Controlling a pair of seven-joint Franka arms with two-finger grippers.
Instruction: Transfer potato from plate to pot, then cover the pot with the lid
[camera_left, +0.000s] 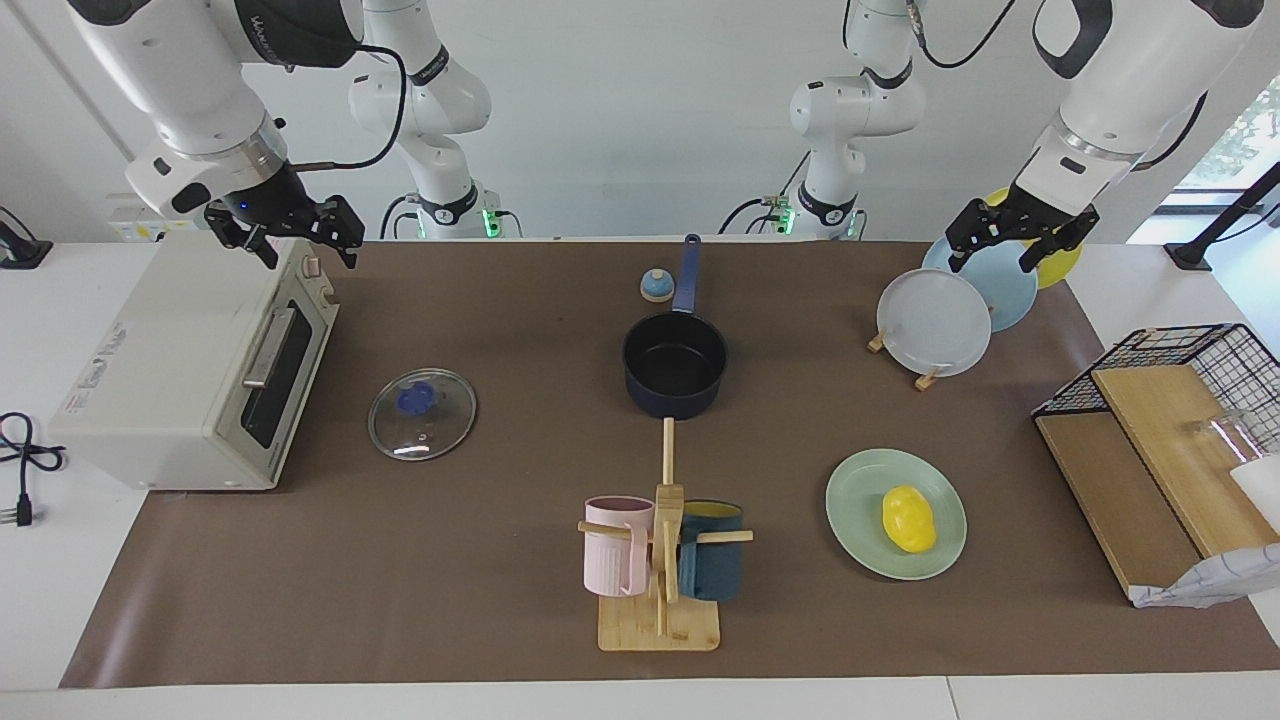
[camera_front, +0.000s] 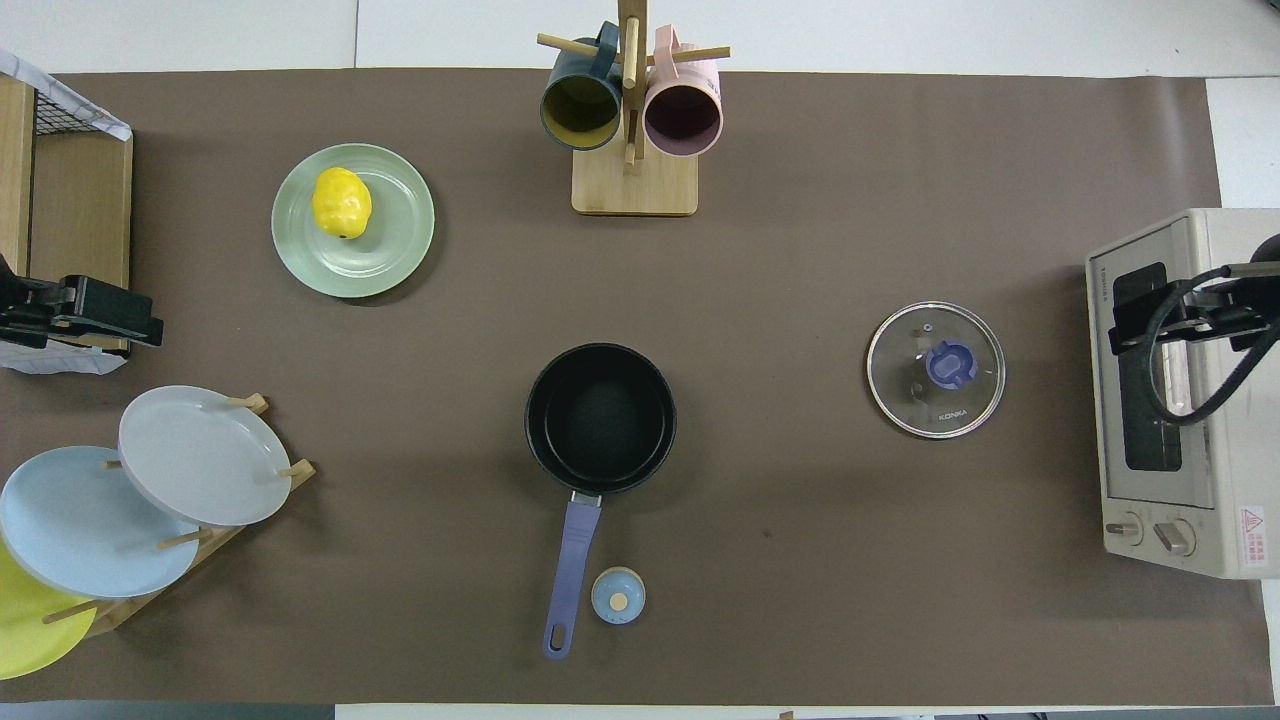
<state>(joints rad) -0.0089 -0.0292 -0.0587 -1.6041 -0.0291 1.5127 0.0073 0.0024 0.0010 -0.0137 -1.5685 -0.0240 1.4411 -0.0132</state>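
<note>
Yellow potato (camera_left: 908, 519) is seen on the plate (camera_left: 862, 533), farther from the robots than the pot (camera_left: 675, 368) (which sits uncovered) and toward the left arm's end. Toward the right arm's end, the lid (camera_left: 422, 414) lies flat. Left gripper (camera_left: 1010, 250) and right gripper (camera_left: 300, 245) are held high, jaws wide, empty.
</note>
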